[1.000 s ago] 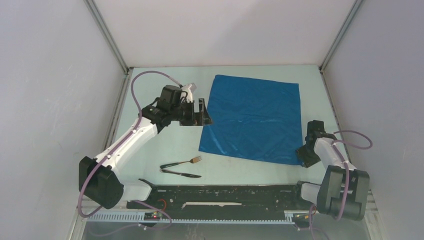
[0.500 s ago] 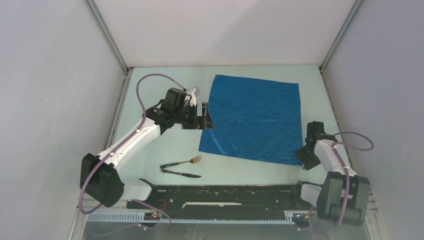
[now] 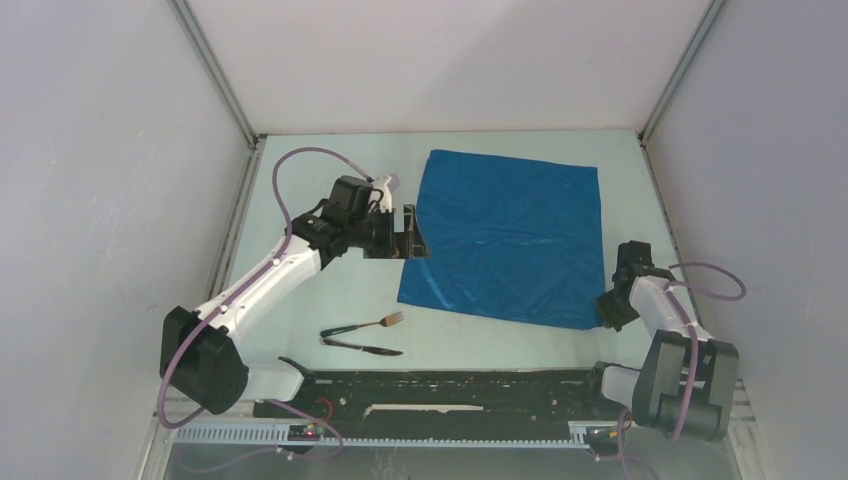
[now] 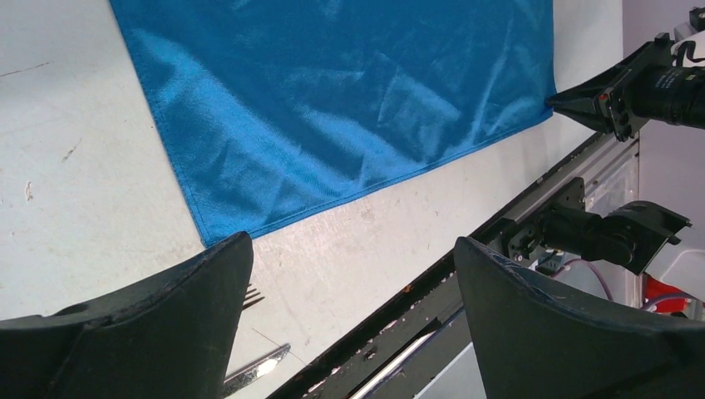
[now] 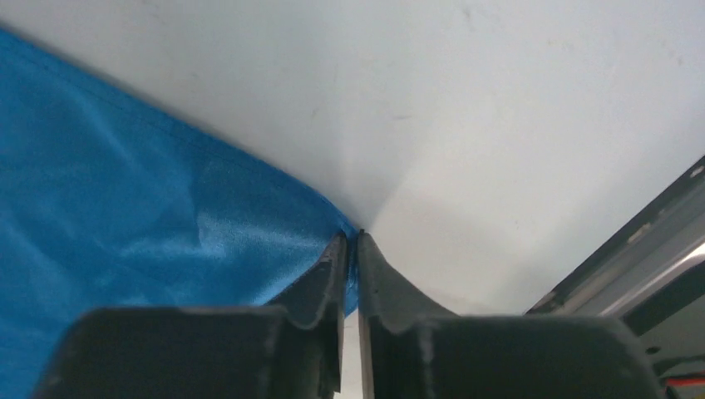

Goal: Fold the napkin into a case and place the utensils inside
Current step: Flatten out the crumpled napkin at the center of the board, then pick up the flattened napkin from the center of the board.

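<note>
Found the right pincer (image 5: pixel 353 241) pinched down to a hairline slit on the near right corner of the plain bright blue cloth napkin (image 3: pixel 510 235), with cloth caught between its black fingertips (image 5: pixel 328 266). Saw that corner low, at or just over the pale grey worktop (image 3: pixel 480 340); could not tell whether lifted. Found the left pincer (image 4: pixel 349 249) spread wide, holding nothing, hanging high over the napkin's left edge about midway along it, black fingers pointing across the napkin towards the near right corner. Saw the napkin spread flat as one unfolded sheet, faintly creased. Noted the slim metal fork (image 3: pixel 375 323) with a dark handle off the napkin's near left corner, apart from the cloth, tines towards it. Noted the slim dark knife (image 3: pixel 365 348) just beside the fork, on the side away from the napkin, with the two handle ends close together at the end farthest from the cloth.
</note>
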Robot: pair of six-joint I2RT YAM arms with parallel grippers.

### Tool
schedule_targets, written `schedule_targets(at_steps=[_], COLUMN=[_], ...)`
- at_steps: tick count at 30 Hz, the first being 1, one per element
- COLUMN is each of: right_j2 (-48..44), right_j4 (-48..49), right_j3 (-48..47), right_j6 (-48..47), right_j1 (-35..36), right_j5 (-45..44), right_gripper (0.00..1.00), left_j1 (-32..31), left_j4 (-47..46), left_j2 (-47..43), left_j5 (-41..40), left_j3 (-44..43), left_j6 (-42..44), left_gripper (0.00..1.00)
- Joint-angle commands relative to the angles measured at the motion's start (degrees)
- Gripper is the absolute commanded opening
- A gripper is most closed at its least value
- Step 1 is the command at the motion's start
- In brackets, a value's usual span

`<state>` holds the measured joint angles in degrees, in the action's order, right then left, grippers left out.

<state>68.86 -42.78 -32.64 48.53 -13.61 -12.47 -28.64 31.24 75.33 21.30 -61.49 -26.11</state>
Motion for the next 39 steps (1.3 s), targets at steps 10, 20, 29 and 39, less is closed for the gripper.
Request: schedule_targets(at_steps=[10,20,29,39], right_j2=[-6.1,-8.9,-11.2,-12.0], right_j4=[0.9,0.1,2.3,2.9], right_j3=[1.9,2.0,3.3,3.8], right_j6=[-1.1,2.7,1.2,0.9], right_j1=[4.3,13.1,13.5,13.5], right_j5=[-1.0,-7.6,-5.8,-5.1], right_gripper=[0.00,0.00,0.00,0.00], left_j1=[-5.7,-8.6,-11.6,-11.8], left_j4=[7.3,25.5,27.4,28.0], left_j2=[3.2,15.8,22.7,28.3], left_j5=[-26.3,-38.3,-35.2,-35.0], left_j3=[3.2,-3.4,-6.6,-10.1], left_j6=[-14.9,-40.4,-52.3,-54.2], left_gripper=[0.81,0.53,0.53,0.52])
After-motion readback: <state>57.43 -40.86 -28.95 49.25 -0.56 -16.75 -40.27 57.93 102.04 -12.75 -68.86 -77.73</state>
